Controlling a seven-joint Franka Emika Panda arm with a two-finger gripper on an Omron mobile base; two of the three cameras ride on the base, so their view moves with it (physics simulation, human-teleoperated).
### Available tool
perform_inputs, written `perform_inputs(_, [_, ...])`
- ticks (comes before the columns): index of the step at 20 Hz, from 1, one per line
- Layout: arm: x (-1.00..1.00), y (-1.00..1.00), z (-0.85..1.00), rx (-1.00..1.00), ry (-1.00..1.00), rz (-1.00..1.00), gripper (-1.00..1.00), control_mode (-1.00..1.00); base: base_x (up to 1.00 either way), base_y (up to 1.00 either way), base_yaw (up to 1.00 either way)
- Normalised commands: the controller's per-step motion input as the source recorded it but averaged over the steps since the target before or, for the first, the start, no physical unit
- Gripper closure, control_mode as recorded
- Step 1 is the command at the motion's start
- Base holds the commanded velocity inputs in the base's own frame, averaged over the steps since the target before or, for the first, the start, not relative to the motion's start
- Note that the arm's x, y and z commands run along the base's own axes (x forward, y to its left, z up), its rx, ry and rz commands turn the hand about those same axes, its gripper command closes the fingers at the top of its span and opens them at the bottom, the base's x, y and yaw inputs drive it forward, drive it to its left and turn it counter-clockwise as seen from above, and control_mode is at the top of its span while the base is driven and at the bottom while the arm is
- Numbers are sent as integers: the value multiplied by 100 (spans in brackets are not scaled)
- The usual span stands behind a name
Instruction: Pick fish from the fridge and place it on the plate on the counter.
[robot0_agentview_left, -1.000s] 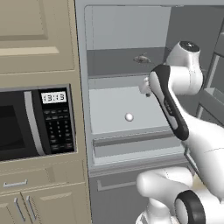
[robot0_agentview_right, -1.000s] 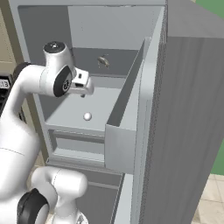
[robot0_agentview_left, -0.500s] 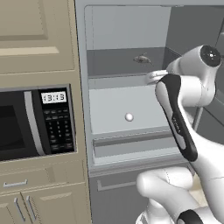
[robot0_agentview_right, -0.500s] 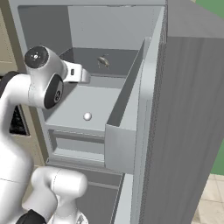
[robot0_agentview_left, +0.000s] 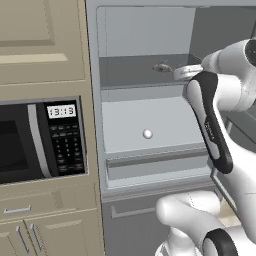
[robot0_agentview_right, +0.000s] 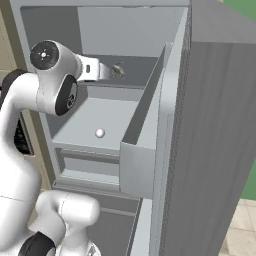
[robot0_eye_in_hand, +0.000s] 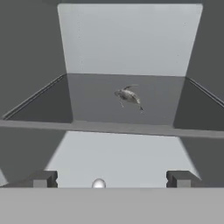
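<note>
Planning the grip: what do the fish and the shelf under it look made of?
Fish: dull mottled grey, matte, no shine; likely soft flesh, though the render leaves that open. Shelf: flat, even dark grey with a crisp front edge and no reflection; looks like see-through glass or clear plastic.

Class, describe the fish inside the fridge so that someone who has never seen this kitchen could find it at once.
Look into the tall grey open fridge right of the black-fronted microwave. On its upper shelf lies the small dark-grey tapering fish. The only other item, a small white ball, sits one shelf lower.
</note>
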Motion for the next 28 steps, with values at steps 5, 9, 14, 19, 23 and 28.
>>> perform_inputs(5, [13,-12,34,0,6,0,-100,-100,0,0,0])
perform_inputs(9, [20,-5,4,0,14,0,-100,-100,0,0,0])
perform_inputs(14, [28,-3,-5,0,15,0,-100,-100,0,0,0])
perform_inputs(19, [42,0,-31,0,5,0,-100,-100,0,0,0])
perform_inputs(23, [40,0,-50,0,0,0,-100,-100,0,0,0])
perform_inputs(28, [50,0,-35,0,0,0,-100,-100,0,0,0])
